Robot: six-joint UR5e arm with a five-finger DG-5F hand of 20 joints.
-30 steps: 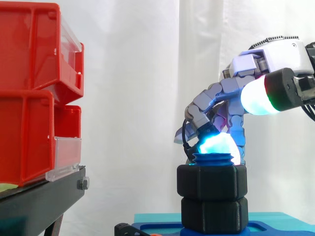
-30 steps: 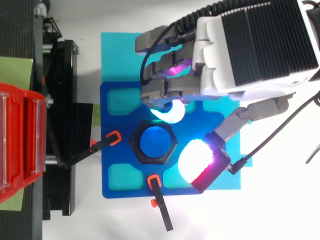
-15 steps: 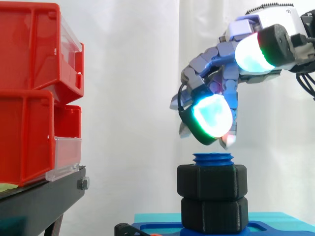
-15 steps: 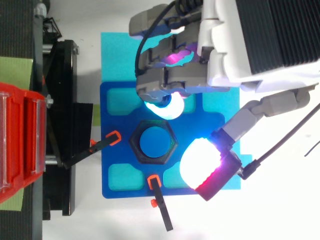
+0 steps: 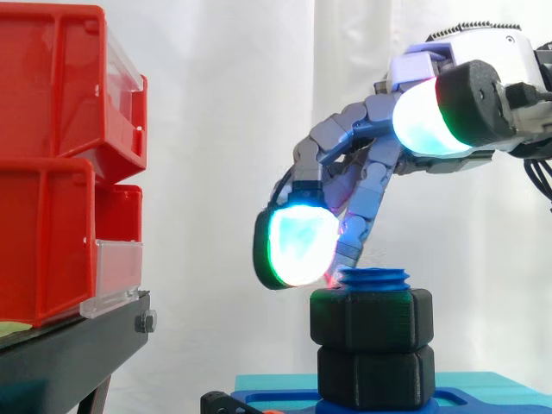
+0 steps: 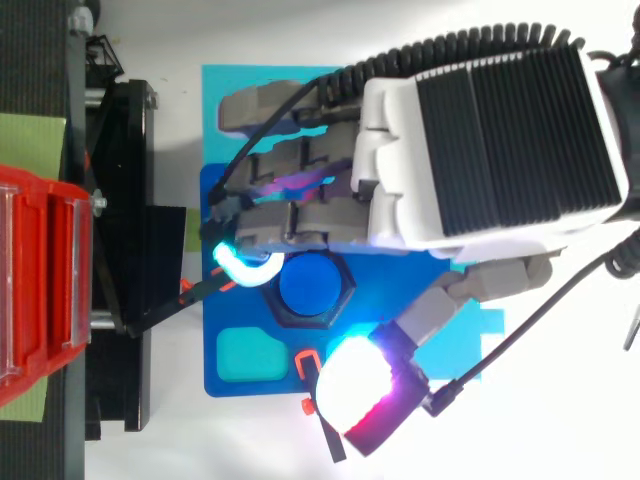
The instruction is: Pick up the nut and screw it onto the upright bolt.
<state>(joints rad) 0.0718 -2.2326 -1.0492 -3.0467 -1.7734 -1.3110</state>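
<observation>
Against the white curtain [image 5: 224, 129], the hand [image 6: 490, 140] holds its fingers [image 5: 297, 246] open above the nut [image 5: 371, 319]; best clasp its flats evenly.

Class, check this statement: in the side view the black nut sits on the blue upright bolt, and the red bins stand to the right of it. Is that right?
Not quite. The side view shows the red bins standing to the left of the bolt, not to the right. The rest holds: the black nut sits on the blue upright bolt.
</observation>
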